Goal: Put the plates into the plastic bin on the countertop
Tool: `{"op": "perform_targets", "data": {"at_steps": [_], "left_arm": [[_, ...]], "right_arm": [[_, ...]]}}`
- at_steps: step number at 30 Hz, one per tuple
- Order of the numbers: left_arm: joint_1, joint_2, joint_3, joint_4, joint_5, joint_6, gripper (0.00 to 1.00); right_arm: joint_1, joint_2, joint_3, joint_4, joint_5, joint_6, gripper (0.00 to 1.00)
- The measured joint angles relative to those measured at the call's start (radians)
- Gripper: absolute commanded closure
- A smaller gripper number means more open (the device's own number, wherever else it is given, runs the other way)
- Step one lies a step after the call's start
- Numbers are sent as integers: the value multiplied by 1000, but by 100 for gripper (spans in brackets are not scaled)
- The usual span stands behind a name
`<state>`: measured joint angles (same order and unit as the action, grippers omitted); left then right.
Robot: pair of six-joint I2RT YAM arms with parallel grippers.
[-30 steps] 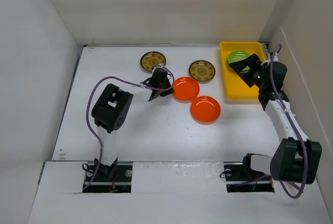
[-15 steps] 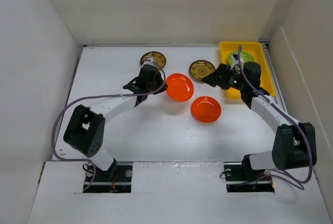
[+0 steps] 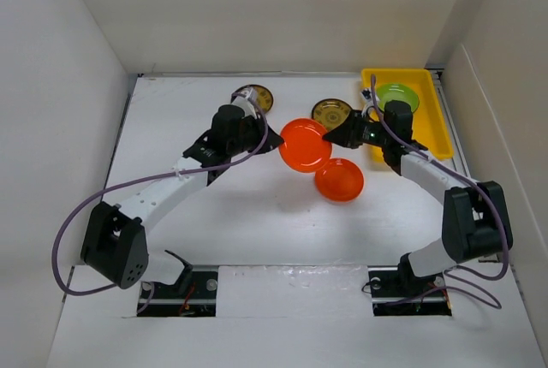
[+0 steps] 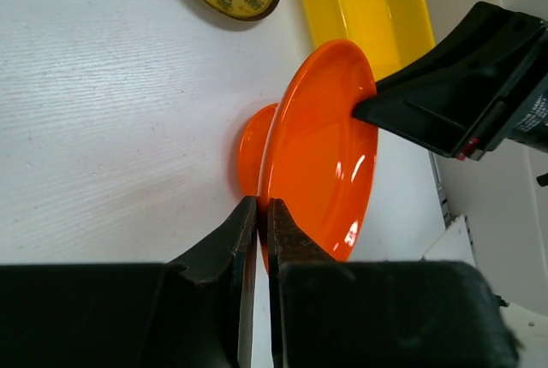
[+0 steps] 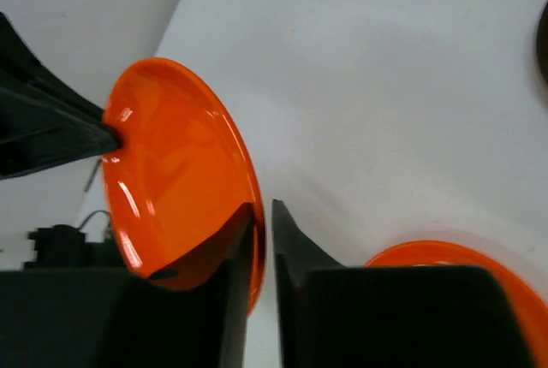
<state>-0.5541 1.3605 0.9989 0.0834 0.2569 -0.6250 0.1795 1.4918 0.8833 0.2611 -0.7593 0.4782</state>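
Step in hand: handover of one orange plate [image 3: 305, 144] on its way to the yellow bin [image 3: 428, 133]. The plate was held face up above the table, well short of the bin. Left gripper [image 3: 272, 139] was pinched shut on one rim, and right gripper [image 3: 332, 139] was nipped onto the opposite rim. Next, as I judged: left lets go, right carries. A second before, the plate lay flat and the right gripper gaped over the bin.

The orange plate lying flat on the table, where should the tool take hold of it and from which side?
Pinch the rim of the flat orange plate, one finger inside, one outside: it is shallow and flat, so only the rim gives an edge. Likely come from above at its right side; the lifted orange plate hangs over its upper left.
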Motion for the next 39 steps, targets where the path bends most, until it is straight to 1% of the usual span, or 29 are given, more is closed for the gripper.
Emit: {"op": "perform_targets", "data": {"at_steps": [1, 2, 3, 4, 5, 6, 8, 11, 16, 21, 23, 26, 28, 30, 32, 33, 36, 39], "left_arm": [[0, 0, 0, -3, 3, 1, 93], [0, 0, 0, -6, 0, 4, 80], [2, 0, -1, -6, 3, 4, 73], [6, 0, -1, 0, 5, 2, 55], [6, 0, -1, 3, 5, 4, 31], [6, 0, -1, 5, 3, 0, 1], [6, 0, -1, 6, -5, -13, 0], [6, 0, -10, 11, -27, -23, 0], [-26, 0, -35, 10, -94, -35, 0], [-142, 51, -39, 17, -167, -39, 0], [-202, 91, -34, 11, -206, -39, 0], [-285, 151, -15, -3, -244, -39, 0], [-322, 181, 1, -6, -251, -39, 0], [-340, 203, 14, -5, -259, -39, 0], [-350, 216, 21, -5, -266, -39, 0], [-355, 221, 23, -4, -267, -39, 0], [-360, 240, 24, 6, -267, -39, 0], [-361, 274, 24, 22, -263, -39, 0]], "right_arm": [[5, 0, 0, 13, -8, 13, 100], [6, 0, 0, 24, -11, 16, 100], [6, -1, 0, 34, -12, 25, 100], [5, -1, 0, 41, -11, 33, 100], [-2, -1, 0, 45, -10, 42, 100], [-10, -1, 0, 47, -11, 52, 100], [-36, 0, 0, 50, -6, 77, 100], [-107, 2, 0, 54, 35, 130, 100], [-286, 33, 37, 29, 196, 217, 100], [-441, 163, 165, 6, 345, 283, 100], [-480, 224, 224, -10, 382, 295, 100], [-503, 328, 333, -48, 441, 309, 100], [-504, 385, 397, -65, 461, 313, 100], [-504, 439, 462, -84, 471, 315, 96], [-504, 483, 512, -98, 476, 317, 85], [-504, 499, 529, -104, 481, 318, 82], [-506, 525, 563, -123, 494, 324, 75], [-507, 530, 586, -143, 509, 327, 74]]}}
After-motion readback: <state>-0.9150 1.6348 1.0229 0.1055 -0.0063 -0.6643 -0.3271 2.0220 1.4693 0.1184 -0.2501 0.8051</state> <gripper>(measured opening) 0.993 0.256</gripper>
